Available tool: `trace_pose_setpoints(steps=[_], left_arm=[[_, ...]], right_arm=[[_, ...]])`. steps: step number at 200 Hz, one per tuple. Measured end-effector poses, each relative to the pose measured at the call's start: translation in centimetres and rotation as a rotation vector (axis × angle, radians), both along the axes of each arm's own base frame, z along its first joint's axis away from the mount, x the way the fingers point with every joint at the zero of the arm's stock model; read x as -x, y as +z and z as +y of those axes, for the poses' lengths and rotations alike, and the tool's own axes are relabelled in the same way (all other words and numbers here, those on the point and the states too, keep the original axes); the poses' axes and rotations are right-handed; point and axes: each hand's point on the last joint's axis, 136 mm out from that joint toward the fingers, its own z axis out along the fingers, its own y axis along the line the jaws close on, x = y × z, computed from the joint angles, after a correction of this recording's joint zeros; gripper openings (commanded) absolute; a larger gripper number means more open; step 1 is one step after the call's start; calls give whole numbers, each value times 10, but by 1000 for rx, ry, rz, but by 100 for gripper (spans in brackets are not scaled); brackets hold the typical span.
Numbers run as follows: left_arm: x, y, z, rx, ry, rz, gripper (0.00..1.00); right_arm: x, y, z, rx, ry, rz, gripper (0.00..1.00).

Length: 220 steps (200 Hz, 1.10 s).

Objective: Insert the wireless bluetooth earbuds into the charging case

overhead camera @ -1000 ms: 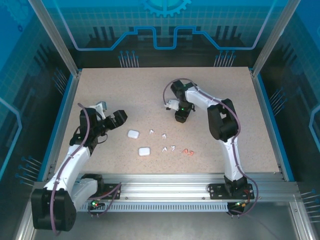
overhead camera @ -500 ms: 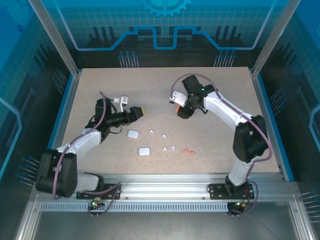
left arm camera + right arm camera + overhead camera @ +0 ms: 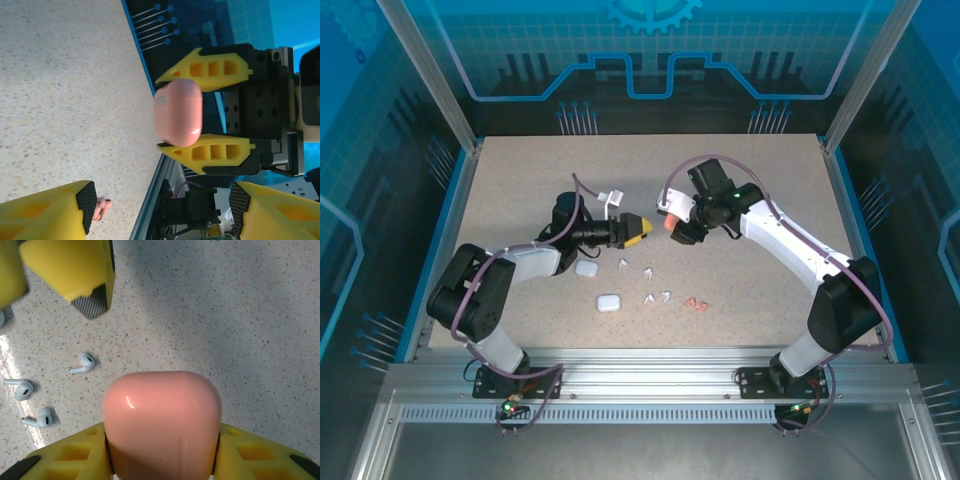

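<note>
speckled table (image 3: 770, 170) inside blue walls (image 3: 380, 120). nearer the arm bases than the pink case (image 3: 667, 224) lie two salmon earbuds (image 3: 697, 304), then four white earbuds (image 3: 649, 270) and two white cases (image 3: 609, 302). the right gripper (image 3: 672, 224) clamps the pink case; just left of it the left gripper (image 3: 642, 231) gapes wide, empty.

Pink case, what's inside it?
The pink case is shut, so its inside is hidden. The right gripper holds it. Two pink buds lie on the table, outside it.
</note>
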Motion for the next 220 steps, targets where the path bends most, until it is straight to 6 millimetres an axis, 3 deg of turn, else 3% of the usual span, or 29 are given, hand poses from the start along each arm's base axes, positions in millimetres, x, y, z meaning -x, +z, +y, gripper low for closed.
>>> trace_pose_setpoints(steps=[42,220], left_arm=[[6,8,-19,-17,-46,-42,70],[-2,6,-37,-59,-57,-47,43]], right_arm=[[4,0,5,-1,17,0,43],[14,1,18,-24,46,21,43]])
